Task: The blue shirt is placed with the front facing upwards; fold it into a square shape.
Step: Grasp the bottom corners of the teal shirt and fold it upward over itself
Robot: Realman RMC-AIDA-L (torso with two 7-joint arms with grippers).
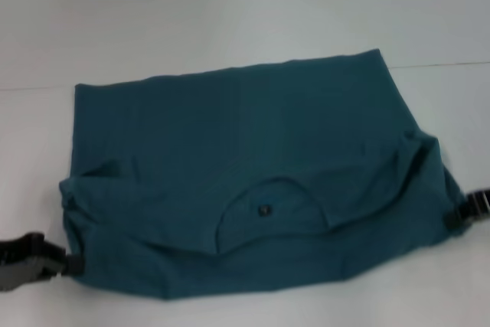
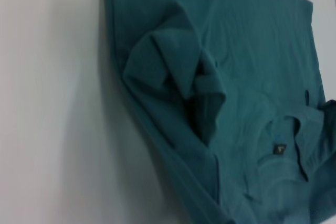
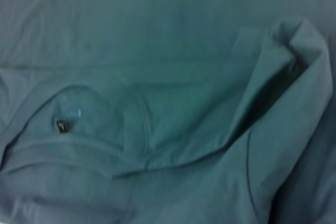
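Observation:
The blue shirt (image 1: 245, 135) lies across the white table (image 1: 230, 13), folded into a wide band with its plain teal side up. The print is hidden. The ribbed collar (image 1: 268, 188) with a small dark label (image 1: 266, 210) shows near the front middle. My left gripper (image 1: 70, 266) is at the shirt's front left corner, touching the cloth edge. My right gripper (image 1: 452, 220) is at the shirt's right edge. The cloth is bunched and raised at both ends. The left wrist view shows a puckered fold (image 2: 178, 72) and the label (image 2: 280, 149). The right wrist view shows the collar (image 3: 79, 129) and a raised fold (image 3: 294, 66).
The white table (image 2: 47, 103) stretches all around the shirt. A faint seam line runs across the table behind the shirt (image 1: 444, 64). Nothing else stands on it.

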